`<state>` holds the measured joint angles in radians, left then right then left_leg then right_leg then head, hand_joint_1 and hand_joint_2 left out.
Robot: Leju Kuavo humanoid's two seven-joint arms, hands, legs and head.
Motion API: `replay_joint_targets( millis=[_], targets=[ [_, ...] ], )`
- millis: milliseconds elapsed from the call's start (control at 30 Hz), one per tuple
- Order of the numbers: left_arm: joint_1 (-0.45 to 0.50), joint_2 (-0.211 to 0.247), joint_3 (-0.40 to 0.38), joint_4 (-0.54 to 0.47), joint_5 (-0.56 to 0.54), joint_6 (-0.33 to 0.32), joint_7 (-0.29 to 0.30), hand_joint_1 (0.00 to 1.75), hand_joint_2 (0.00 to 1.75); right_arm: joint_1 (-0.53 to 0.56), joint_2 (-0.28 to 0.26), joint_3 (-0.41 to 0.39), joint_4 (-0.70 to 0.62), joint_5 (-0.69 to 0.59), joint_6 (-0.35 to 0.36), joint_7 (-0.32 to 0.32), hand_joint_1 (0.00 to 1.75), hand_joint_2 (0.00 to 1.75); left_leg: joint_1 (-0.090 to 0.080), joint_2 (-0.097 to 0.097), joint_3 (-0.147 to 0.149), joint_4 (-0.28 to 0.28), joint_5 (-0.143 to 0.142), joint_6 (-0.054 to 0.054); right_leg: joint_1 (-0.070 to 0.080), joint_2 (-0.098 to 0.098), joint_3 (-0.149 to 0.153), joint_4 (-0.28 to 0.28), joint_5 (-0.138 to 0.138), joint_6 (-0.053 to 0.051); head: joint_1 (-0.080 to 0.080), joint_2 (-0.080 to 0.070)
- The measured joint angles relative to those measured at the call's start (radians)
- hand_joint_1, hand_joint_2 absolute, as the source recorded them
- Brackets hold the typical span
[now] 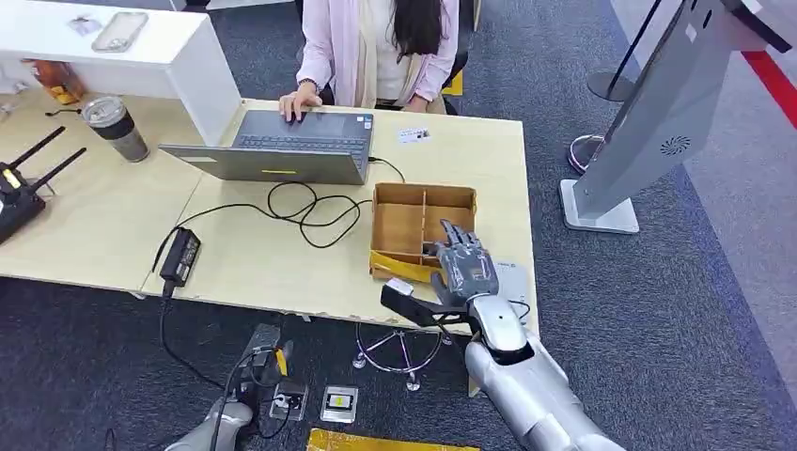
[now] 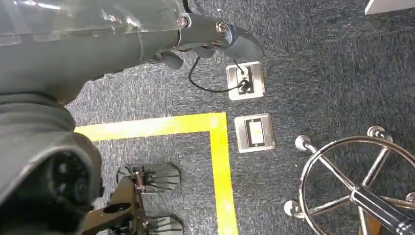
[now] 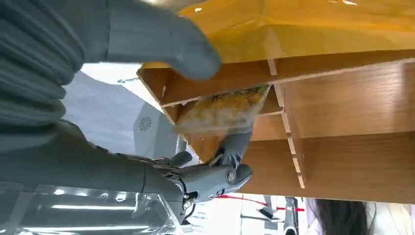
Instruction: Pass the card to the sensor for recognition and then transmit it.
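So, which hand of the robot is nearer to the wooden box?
The right hand: it reaches into the wooden box, touching a card there. The left hand hangs low over the carpet.

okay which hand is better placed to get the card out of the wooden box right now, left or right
Right. The right hand is already reaching into the wooden box, with a finger against the card. The left arm hangs low beside the table, over the carpet.

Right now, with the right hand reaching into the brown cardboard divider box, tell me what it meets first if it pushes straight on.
Probably the yellowish card at its fingers, then the cardboard divider box's inner partition behind it; depth is unclear.
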<state>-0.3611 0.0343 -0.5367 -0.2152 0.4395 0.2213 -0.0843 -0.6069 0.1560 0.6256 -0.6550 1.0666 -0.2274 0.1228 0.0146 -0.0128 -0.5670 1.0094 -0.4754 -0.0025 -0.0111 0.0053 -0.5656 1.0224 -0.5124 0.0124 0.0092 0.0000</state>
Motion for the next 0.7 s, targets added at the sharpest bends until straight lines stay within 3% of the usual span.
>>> replay_joint_targets(
  millis=[700],
  targets=[
    [0.005,0.0,0.0,0.0,0.016,0.003,0.0,0.0,0.0,0.02,0.0,0.0,0.012,-0.031,-0.035,-0.029,1.75,1.75,0.0,0.0,0.0,0.0,0.0,0.0,0.0,0.0,0.0,0.0,0.0,0.0,0.0,0.0]
  ],
)
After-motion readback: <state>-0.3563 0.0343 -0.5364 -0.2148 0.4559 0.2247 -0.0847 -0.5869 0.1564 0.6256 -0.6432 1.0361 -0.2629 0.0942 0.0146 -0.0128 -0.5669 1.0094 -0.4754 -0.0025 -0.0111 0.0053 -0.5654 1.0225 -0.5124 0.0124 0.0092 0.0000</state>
